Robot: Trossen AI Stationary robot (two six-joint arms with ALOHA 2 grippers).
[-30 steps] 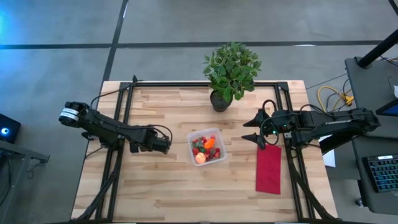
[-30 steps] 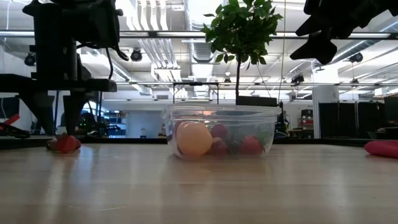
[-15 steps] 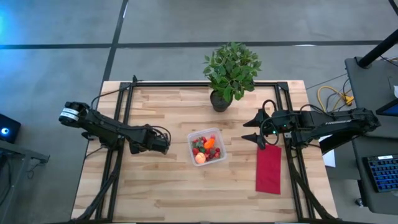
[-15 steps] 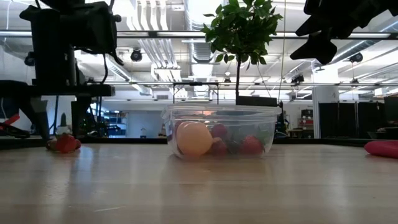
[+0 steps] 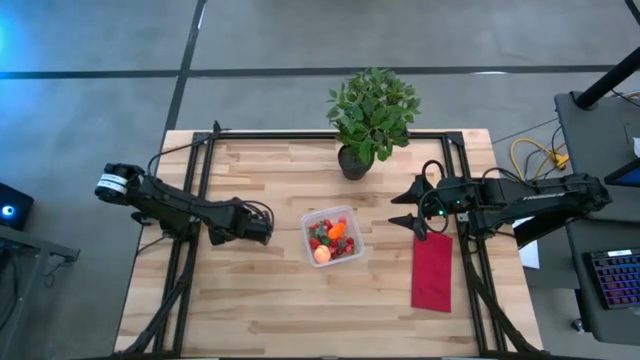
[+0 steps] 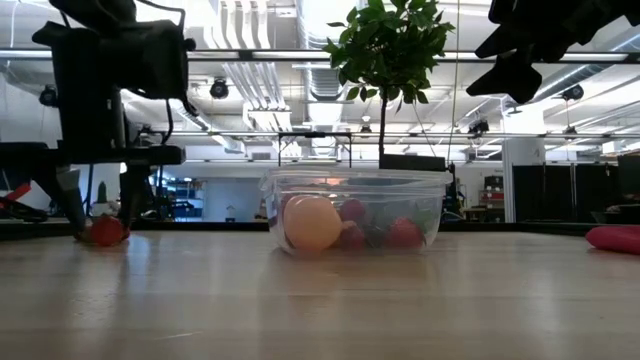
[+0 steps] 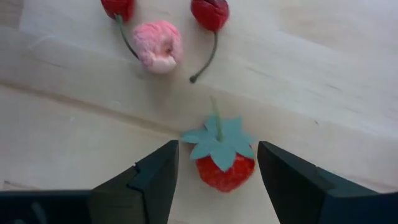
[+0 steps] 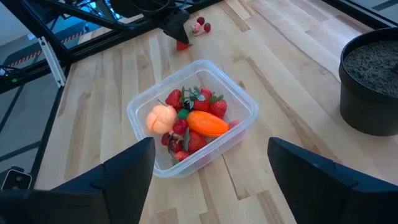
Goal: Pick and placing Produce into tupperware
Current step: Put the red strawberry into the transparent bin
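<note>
The clear tupperware [image 5: 333, 236] [image 6: 355, 210] [image 8: 193, 115] sits mid-table and holds the peach-orange fruit [image 8: 160, 118], the orange carrot [image 8: 207, 123] and several red strawberries. One more strawberry [image 7: 225, 167] [image 6: 105, 231] with a green top lies on the table to the tupperware's left. My left gripper [image 5: 268, 232] [image 7: 217, 148] [image 6: 100, 222] is open and low over the table; its fingers stand on either side of that strawberry, with gaps showing. My right gripper [image 5: 395, 210] [image 8: 211, 144] hovers open, high to the right of the tupperware.
Two red cherries [image 7: 210, 12] and a pink fruit [image 7: 158, 46] lie just beyond the loose strawberry. A potted plant [image 5: 370, 115] stands at the far edge. A red cloth [image 5: 432, 270] lies on the right. Bare wood is along the near side.
My left gripper has opened wider, and its fingers now reach down beside the loose strawberry. That strawberry and the tupperware have stayed put.
</note>
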